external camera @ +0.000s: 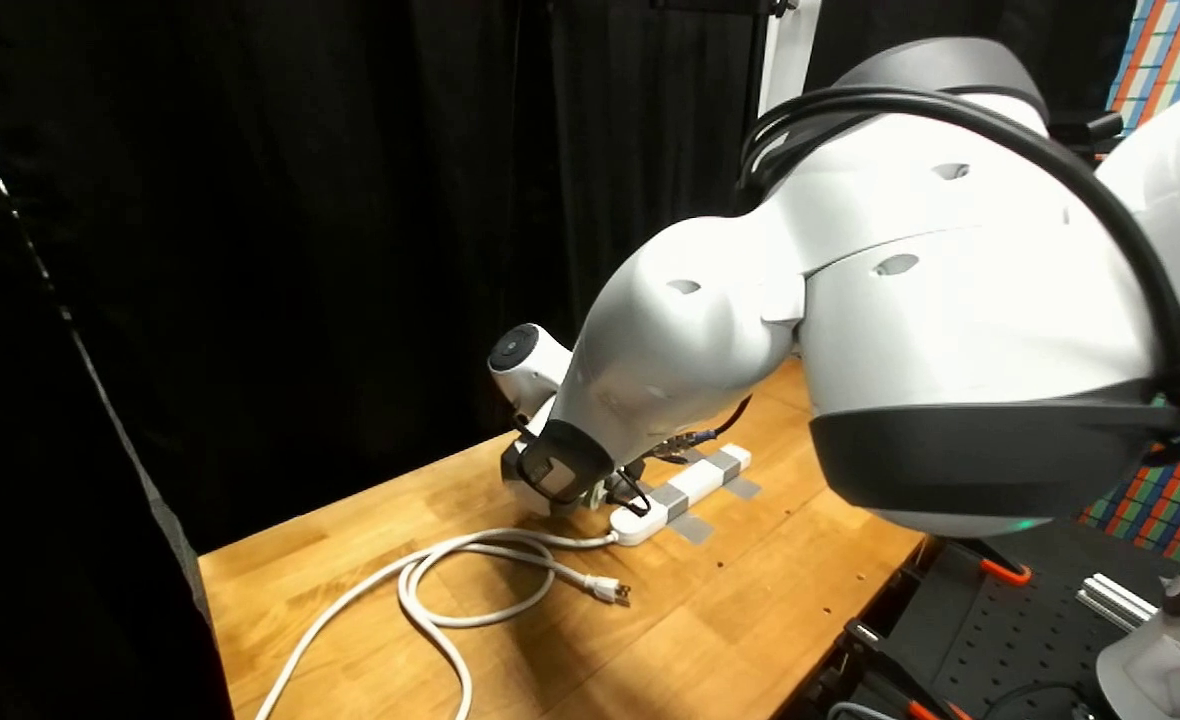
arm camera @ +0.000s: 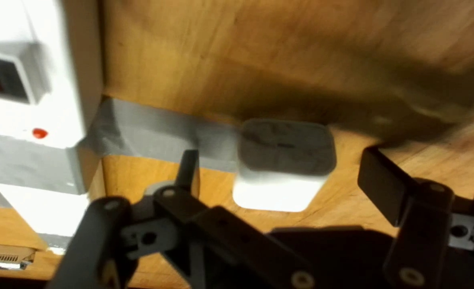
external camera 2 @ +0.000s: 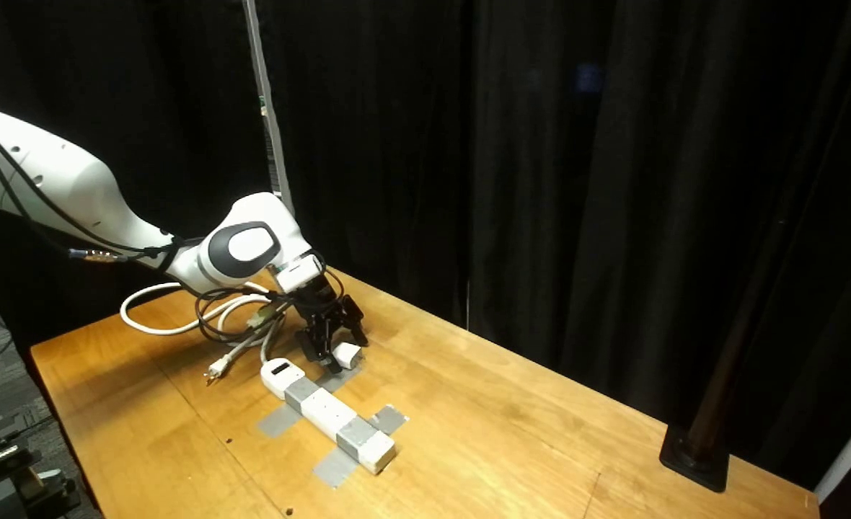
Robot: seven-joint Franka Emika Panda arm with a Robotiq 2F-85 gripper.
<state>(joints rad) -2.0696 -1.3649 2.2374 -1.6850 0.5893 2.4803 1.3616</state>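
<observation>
Wrist view: end effector [arm camera: 280,173] released, jaws apart astride white block [arm camera: 285,164] near frame center; power strip [arm camera: 58,116] at left.

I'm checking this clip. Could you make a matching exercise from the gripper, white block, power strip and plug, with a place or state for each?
Things:
1. gripper
2. white block
3. power strip
4. plug

Places and states:
A. between the parted jaws, not gripped
B. at the end of the white cord
C. open, holding nothing
D. held down with gray tape

Pairs: 1-C, 2-A, 3-D, 4-B
</observation>
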